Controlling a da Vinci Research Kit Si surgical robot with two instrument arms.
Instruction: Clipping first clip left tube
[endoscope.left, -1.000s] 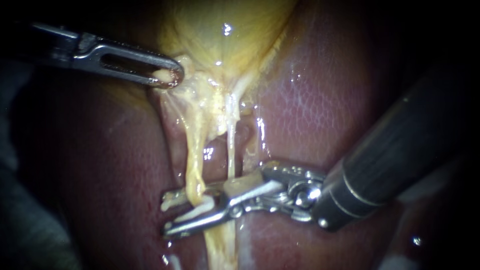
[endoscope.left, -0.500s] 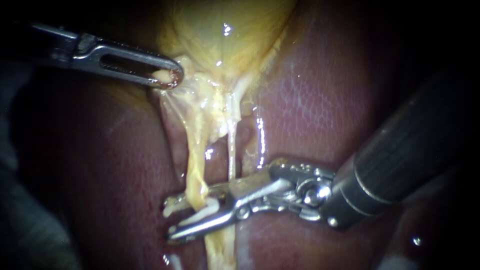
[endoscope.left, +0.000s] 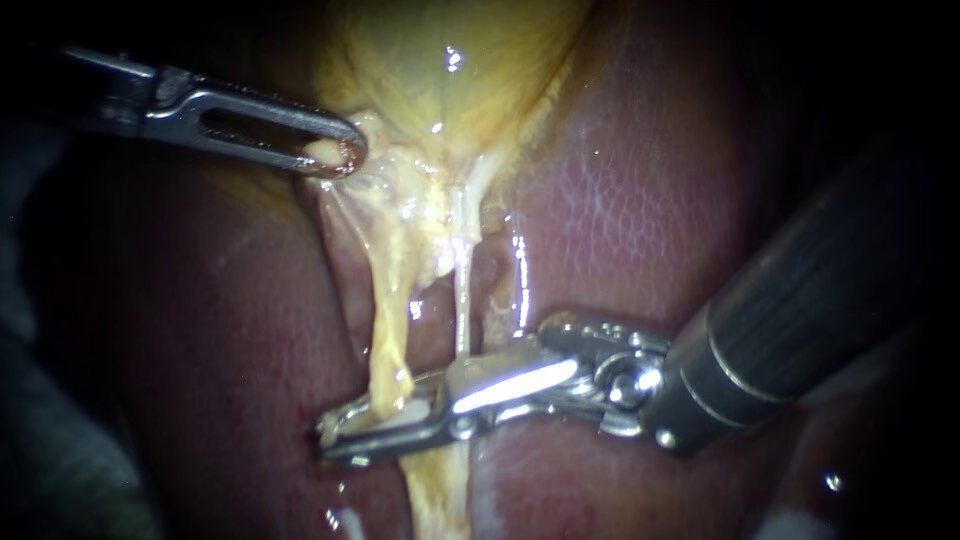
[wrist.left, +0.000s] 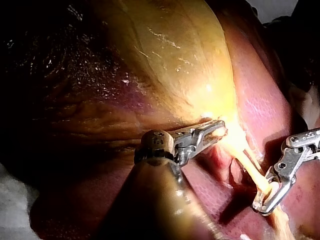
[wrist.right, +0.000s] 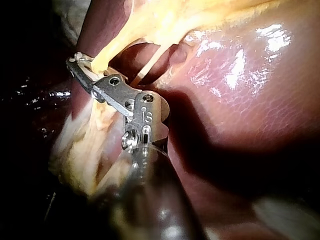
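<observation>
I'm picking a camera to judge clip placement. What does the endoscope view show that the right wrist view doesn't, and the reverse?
Endoscope only: the left instrument, slotted steel jaws shut on the lower edge of the yellow gallbladder. Right wrist only: the broad frayed pale-yellow tissue beside the right instrument; the endoscope shows just a strip. Both: the right instrument's jaws shut on the thick yellow left tube, the thin pale tube alongside, and glossy red-brown liver.

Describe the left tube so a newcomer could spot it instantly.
Start at the yellow gallbladder; two strands hang from its neck. The left tube is the thicker, yellower one, clamped low down by the right instrument, unlike the thin pale tube beside it.
</observation>
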